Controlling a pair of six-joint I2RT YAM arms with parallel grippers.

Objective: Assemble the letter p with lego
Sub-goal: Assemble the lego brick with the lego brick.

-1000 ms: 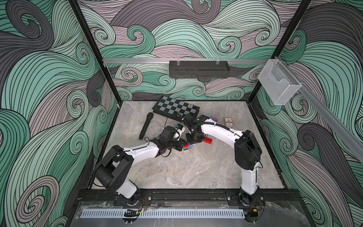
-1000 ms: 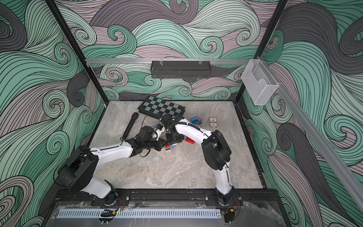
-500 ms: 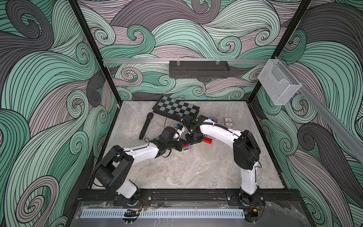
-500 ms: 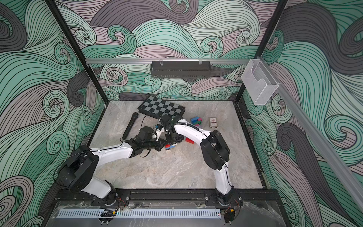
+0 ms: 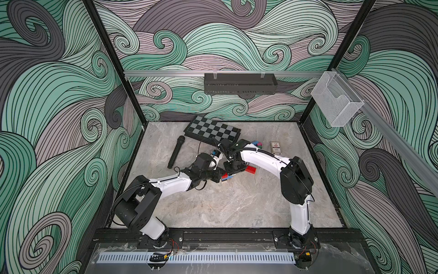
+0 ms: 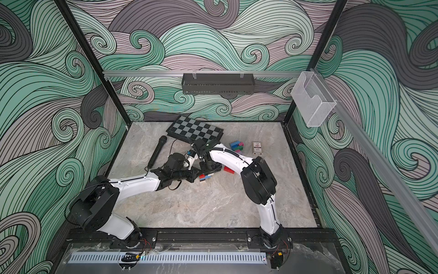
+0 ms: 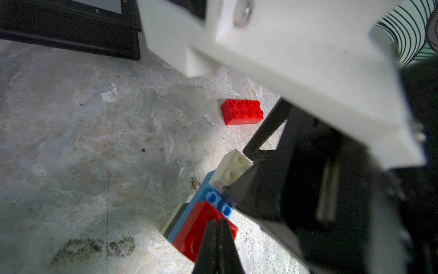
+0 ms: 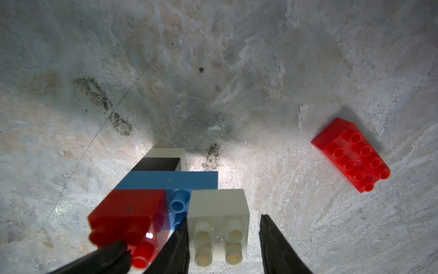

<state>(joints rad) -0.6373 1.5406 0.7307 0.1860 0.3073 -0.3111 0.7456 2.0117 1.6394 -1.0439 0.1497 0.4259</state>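
Observation:
The lego assembly stands on the table: a cream and a black layer under a long blue brick, topped by a red brick and a cream square brick. My right gripper is open around the cream brick; one finger lies against its side and the other stands apart from it. My left gripper is shut, its tips resting on the red brick's top. In both top views the two grippers meet over the assembly. A loose red brick lies just beside them.
Several more lego bricks in blue, green and pink lie in a heap at the back right, next to a small card box. A checkered board and a black microphone lie at the back left.
My right gripper's jaws have parted from the cream brick. Both arms have stayed almost where they were.

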